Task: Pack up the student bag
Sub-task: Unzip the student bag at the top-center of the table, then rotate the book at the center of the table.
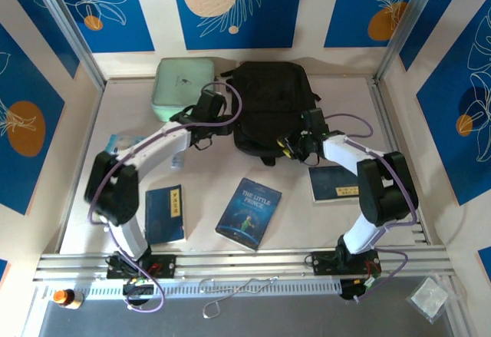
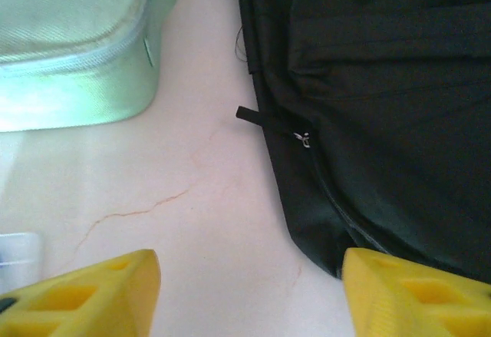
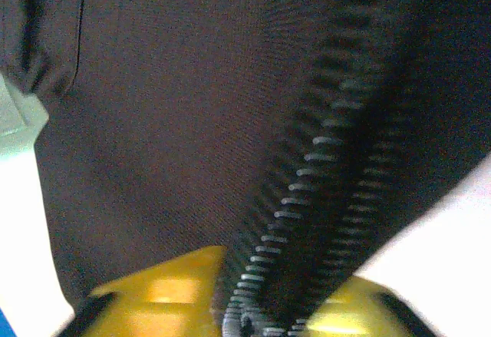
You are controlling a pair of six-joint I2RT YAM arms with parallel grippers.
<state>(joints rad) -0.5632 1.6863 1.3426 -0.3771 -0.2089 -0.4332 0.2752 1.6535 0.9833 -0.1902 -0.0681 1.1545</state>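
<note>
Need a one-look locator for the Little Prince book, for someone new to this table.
Start at the black backpack at the back of the table and come straight toward the near edge. The Little Prince book lies flat there, askew. It is the middle of three blue books, the only one with an illustrated cover; the left book and right book are plain navy.

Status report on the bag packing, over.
Left gripper open, above bare table beside student bag. Right gripper straddles its zipper teeth, grip unclear. Little Prince book unpacked on table; mint case beside bag, not touching.
</note>
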